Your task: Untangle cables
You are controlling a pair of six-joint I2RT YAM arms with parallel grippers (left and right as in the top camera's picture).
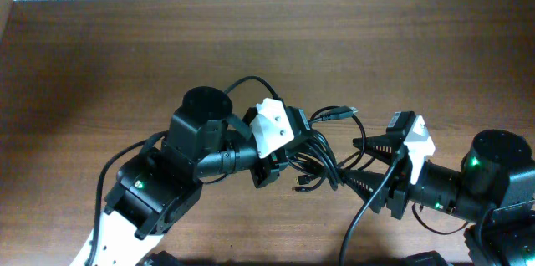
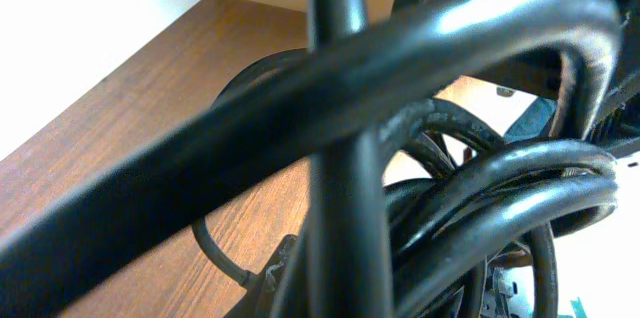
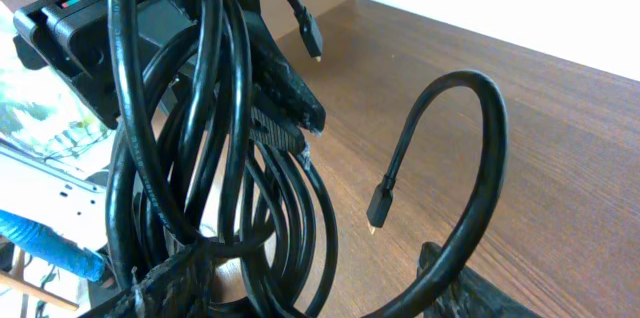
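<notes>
The cables [image 1: 322, 161] are a tangled bundle of thin black loops between my two grippers at the table's middle. My left gripper [image 1: 297, 153] is shut on the bundle and holds it up; in the left wrist view the cables [image 2: 480, 188] fill the frame and hide the jaws. My right gripper [image 1: 364, 164] is partly open, with hanging loops [image 3: 200, 158] between its fingers [image 3: 310, 278]. One plug end [image 1: 344, 113] sticks out at the top right of the bundle. Two loose plug ends [image 3: 378, 208] [image 3: 312, 40] show in the right wrist view, where the left gripper [image 3: 285, 103] sits behind the loops.
The brown wooden table [image 1: 100, 57] runs to a white wall at the back. A thicker black arm cable [image 1: 359, 220] runs along the right arm, and another [image 1: 117, 161] curves beside the left arm.
</notes>
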